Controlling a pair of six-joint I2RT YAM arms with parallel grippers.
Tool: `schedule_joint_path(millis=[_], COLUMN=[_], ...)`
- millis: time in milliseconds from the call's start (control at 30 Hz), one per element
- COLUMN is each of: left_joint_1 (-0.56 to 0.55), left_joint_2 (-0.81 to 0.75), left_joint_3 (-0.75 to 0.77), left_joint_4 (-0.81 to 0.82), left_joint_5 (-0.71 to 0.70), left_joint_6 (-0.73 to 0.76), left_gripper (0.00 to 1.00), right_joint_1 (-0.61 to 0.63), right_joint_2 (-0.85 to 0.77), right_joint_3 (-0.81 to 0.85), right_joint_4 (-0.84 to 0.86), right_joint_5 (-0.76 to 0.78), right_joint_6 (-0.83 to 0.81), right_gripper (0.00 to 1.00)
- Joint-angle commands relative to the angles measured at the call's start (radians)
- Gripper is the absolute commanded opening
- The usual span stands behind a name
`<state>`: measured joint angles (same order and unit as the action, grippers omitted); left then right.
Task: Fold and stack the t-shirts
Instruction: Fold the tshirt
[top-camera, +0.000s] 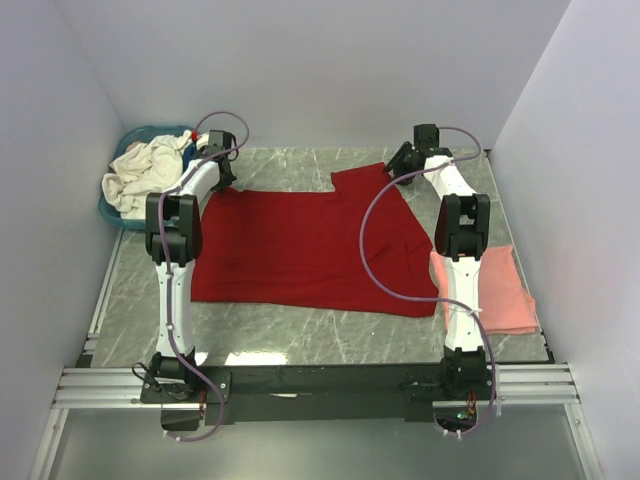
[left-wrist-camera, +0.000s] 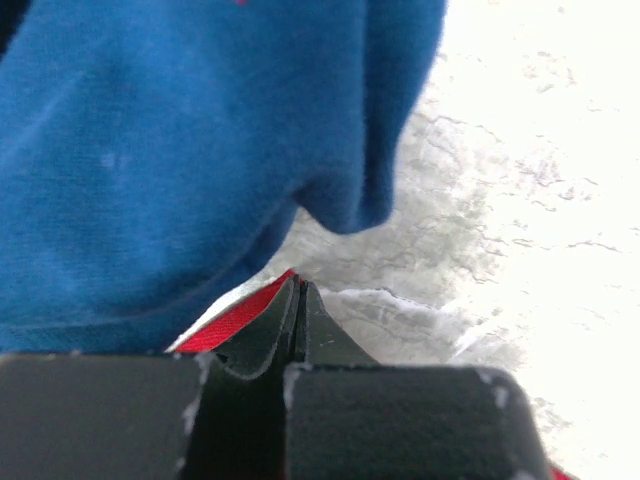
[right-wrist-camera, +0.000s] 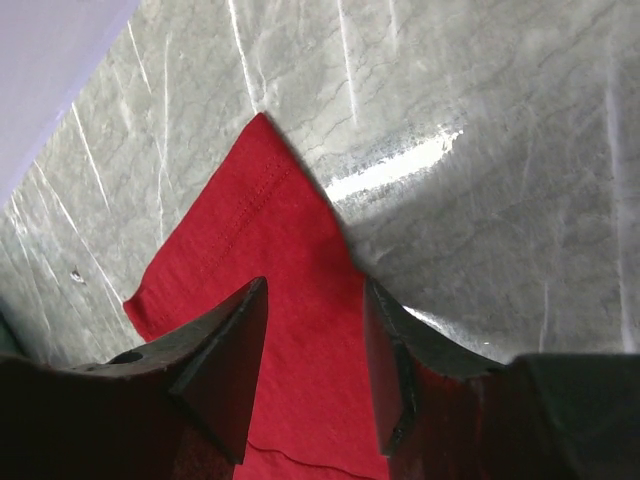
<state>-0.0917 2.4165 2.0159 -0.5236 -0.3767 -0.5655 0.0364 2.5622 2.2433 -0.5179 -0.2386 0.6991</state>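
Salmon pink cloth, a salmon pink shirt (top-camera: 485, 290) already folded, is seen at the near right corner of the table (top-camera: 300, 340), partly hidden under the right arm. Across the middle, the deep red shirt (top-camera: 300, 245) is spread flat, with one sleeve (right-wrist-camera: 250, 210) pointing toward the far edge. Both arms are stretched forward from their bases at the near edge, elbows raised and wrists dipped to the shirt's far side. The left gripper (left-wrist-camera: 298, 285) is pressed together at the shirt's far left corner, and a thin fold of red appears to be pinched at its tips. The right gripper (right-wrist-camera: 315, 285) is held low over the sleeve with its jaws apart, and nothing is gripped. At the far left corner, a cream-white shirt (top-camera: 140, 170) is heaped in the teal basket (top-camera: 108, 215), and a dark blue shirt (left-wrist-camera: 180, 150) is seen hanging just beside the left fingers. That blue cloth could be snagged and dragged along in a lift, it is judged. If the sleeve is missed or caught thinly by the right jaws, the red shirt could be pulled askew from one side.
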Motion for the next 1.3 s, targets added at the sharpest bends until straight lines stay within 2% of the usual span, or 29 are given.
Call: schedule_joint_path(millis=[0,400,567,600,733,1000,1267], left_joint_1=[-0.003,-0.003,-0.003,-0.003,-0.003,-0.002,0.014], left_joint_2=[-0.056,-0.08,-0.094,-0.092,-0.091,-0.109,-0.114], left_joint_3=[-0.014,-0.031,-0.049,-0.049,-0.049,-0.052,-0.016], left_joint_4=[0.016,0.04,0.059,0.06,0.063,0.066,0.073], left_joint_5=[0.039,0.071,0.096,0.098,0.108,0.075,0.058], left_joint_6=[-0.014,-0.022,-0.034,-0.037,-0.039,-0.036,-0.022], left_gripper=[0.0,0.0,0.0,0.0,0.0,0.0,0.0], right_joint_1=[0.008,0.036,0.039,0.039,0.034,-0.009,-0.02], right_joint_2=[0.006,0.041,0.049,0.049,0.04,-0.118,-0.203], right_joint_3=[0.022,0.019,0.032,0.03,0.026,-0.099,-0.093], right_joint_4=[-0.017,-0.034,-0.039,-0.037,-0.027,0.062,0.047], right_joint_5=[0.024,0.008,-0.013,-0.019,-0.038,-0.007,0.041], right_joint_6=[0.019,0.053,0.059,0.063,0.057,-0.024,-0.125], right_gripper=[0.5,0.39,0.23,0.13,0.0,0.0,0.0])
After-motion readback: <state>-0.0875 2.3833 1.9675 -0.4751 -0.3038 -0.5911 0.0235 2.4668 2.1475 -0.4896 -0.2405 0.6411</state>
